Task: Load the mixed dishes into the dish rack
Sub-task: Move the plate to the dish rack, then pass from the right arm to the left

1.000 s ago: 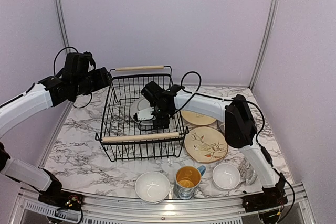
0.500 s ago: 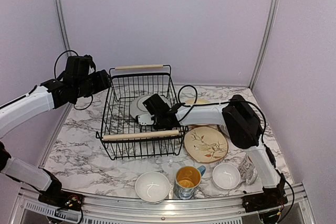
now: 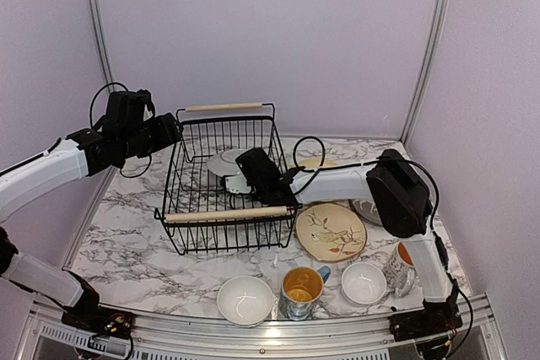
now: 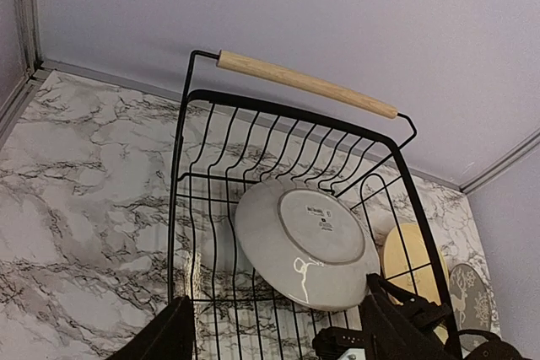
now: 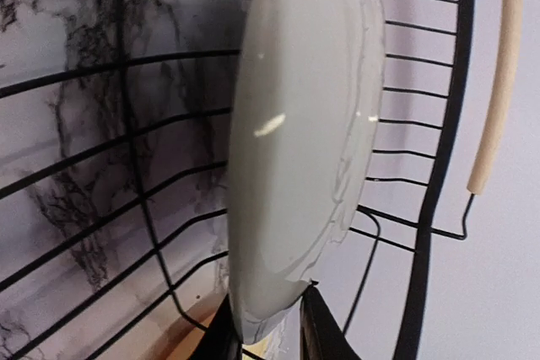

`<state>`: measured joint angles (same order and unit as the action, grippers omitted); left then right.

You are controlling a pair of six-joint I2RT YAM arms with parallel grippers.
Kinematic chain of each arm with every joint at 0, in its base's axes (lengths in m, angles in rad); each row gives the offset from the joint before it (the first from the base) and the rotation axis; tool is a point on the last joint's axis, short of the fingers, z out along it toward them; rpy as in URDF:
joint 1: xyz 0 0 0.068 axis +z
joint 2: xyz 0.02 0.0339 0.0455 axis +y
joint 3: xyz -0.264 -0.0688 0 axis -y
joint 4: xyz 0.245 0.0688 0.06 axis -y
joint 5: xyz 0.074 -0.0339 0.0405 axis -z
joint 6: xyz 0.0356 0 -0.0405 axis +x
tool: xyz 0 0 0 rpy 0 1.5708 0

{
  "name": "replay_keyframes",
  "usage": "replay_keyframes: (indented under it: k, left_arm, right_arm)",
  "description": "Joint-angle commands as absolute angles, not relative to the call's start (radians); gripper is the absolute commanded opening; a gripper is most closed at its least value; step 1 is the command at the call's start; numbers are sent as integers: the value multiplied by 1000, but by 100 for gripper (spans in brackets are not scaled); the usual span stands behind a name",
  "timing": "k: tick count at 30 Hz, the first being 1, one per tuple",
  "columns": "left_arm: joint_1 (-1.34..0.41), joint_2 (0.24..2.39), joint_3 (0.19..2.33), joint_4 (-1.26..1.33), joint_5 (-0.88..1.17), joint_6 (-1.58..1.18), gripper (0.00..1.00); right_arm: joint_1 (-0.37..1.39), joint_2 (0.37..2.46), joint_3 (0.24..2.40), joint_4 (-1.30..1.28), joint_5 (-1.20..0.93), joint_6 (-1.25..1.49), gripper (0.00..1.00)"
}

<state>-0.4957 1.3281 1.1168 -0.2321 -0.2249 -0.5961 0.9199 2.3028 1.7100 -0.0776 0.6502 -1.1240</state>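
The dish rack (image 3: 224, 218) is a black wire basket with two wooden handles, standing at centre left. Inside it a grey plate (image 3: 226, 163) stands tilted on edge, its underside seen in the left wrist view (image 4: 304, 246). My right gripper (image 3: 245, 181) reaches over the rack's right side and is shut on the plate's lower rim (image 5: 295, 141), one finger (image 5: 224, 335) on each face. My left gripper (image 3: 169, 130) hovers open above the rack's far left corner, holding nothing. On the table lie a cream bird plate (image 3: 331, 232), a pale yellow plate (image 3: 316, 163), two white bowls (image 3: 245, 299) (image 3: 364, 282) and two mugs (image 3: 302, 290) (image 3: 401, 265).
The rack's far wooden handle (image 4: 304, 83) stands close to the back wall. Metal frame posts (image 3: 430, 48) run up both back corners. The bowls and mugs line the table's near edge, between the two arm bases.
My right gripper has shut on the grey plate's rim and risen a little in the rack; the plate now stands more upright. The left arm has barely moved.
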Motion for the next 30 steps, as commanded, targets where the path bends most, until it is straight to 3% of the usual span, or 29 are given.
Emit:
replay_keyframes:
  k: [1,12,21,30]
  left_arm:
    - [-491,1344,1097,-210,-199,-609,70]
    - [-491,1332,1087,-193,-190,-629,70]
    - [-517,1347,1117,-158,-177,-659,70]
    - [-558,1391,1109,72,-59,-932,69]
  right_arm:
    - [916,2226,1722,110,697,-1088,2]
    - [906,2155,1752,116,704,-1022,0]
    - [840,2048,1846,-58,563,-680,0]
    - [827,1958,1770,36,513,-566,0]
